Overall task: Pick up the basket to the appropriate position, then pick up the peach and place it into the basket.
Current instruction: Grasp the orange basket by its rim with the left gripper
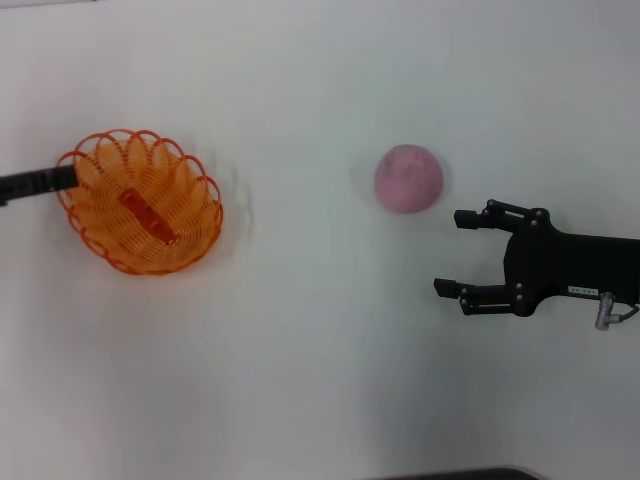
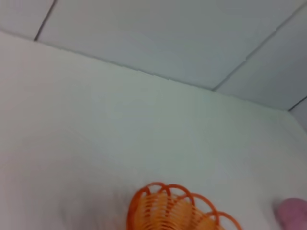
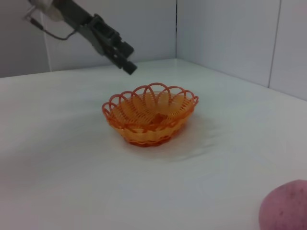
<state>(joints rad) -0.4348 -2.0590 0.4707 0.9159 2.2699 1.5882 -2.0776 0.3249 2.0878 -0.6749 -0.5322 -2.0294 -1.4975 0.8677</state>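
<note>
The orange wire basket (image 1: 100, 215) sits upright on the white table at the left. It also shows in the right wrist view (image 3: 148, 134) and, only its rim, in the left wrist view (image 2: 168, 208). It holds an orange-red object. My left gripper (image 1: 68, 178) reaches in from the left edge, at the basket's far-left rim; in the right wrist view the left gripper (image 3: 127, 66) hangs just above and behind the rim, apart from it. The pink peach (image 1: 409, 178) lies right of centre, also in the right wrist view (image 3: 285, 206). My right gripper (image 1: 447, 252) is open and empty, just right of and nearer than the peach.
The white table (image 1: 320, 380) stretches between basket and peach. Pale walls (image 3: 225, 33) stand behind the table's far edges. A dark strip shows at the table's near edge (image 1: 470, 474).
</note>
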